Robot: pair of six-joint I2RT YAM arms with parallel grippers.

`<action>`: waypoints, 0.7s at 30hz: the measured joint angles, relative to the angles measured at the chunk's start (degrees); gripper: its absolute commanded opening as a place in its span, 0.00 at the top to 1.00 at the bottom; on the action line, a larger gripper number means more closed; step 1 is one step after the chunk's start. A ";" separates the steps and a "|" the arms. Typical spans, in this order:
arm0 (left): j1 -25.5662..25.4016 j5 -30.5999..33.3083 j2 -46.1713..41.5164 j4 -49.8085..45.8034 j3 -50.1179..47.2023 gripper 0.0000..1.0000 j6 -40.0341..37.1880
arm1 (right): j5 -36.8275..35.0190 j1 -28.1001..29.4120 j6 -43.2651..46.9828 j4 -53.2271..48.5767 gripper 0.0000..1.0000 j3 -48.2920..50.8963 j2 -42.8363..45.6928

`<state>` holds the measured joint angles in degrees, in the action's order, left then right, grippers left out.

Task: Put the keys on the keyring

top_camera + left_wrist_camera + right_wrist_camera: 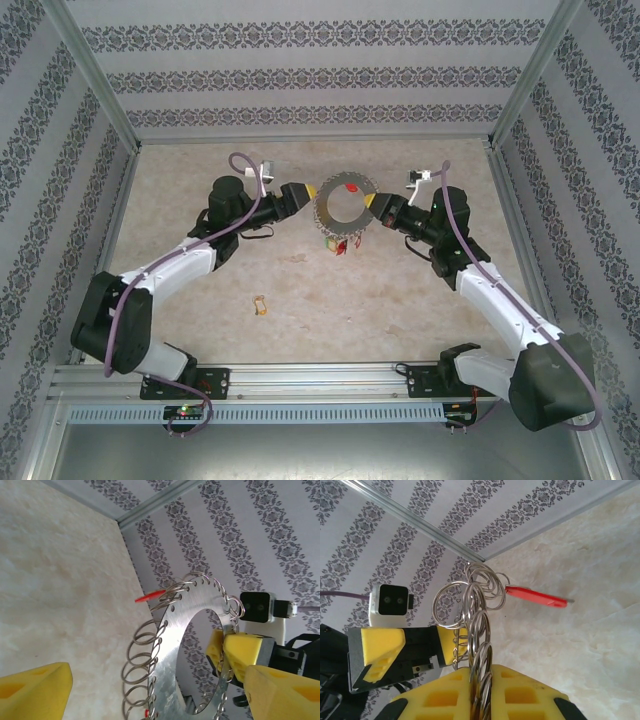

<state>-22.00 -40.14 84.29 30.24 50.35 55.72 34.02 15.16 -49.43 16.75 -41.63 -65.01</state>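
The keyring (340, 205), a flat metal ring edged with wire loops, is held roughly level above mid-table. My right gripper (376, 205) is shut on its right edge; in the right wrist view the yellow pads (540, 695) pinch the keyring (479, 630). My left gripper (303, 193) sits at the ring's left edge, open. In the left wrist view its fingers (35, 690) are spread wide around the keyring (175, 640). A red-tagged key (537, 596) sticks out from the loops. A tan-orange-tagged key (261, 306) lies loose on the table, nearer the left arm.
Patterned walls and aluminium posts (100, 90) close in the table on three sides. A metal rail (320, 380) with both arm bases runs along the near edge. Coloured tags (335, 243) hang under the ring.
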 measured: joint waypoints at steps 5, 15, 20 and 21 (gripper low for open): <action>-0.17 -2.34 3.13 2.29 3.21 0.17 2.99 | 0.13 0.92 -1.81 1.97 1.00 -0.85 -0.28; -0.92 -5.14 4.17 8.55 3.96 0.59 6.32 | 0.31 2.38 -3.19 4.57 1.00 -1.95 -0.39; -0.85 -5.27 3.85 10.34 3.96 0.82 6.71 | 0.52 2.36 -3.39 5.31 1.00 -2.01 -0.39; -0.85 -5.16 3.74 10.38 3.96 0.88 6.62 | 0.50 2.36 -3.43 5.49 0.99 -2.12 -0.39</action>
<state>-22.85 -45.30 88.03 40.62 54.30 62.35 34.52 17.52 -52.86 22.24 -43.75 -65.41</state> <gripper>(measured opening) 0.209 0.124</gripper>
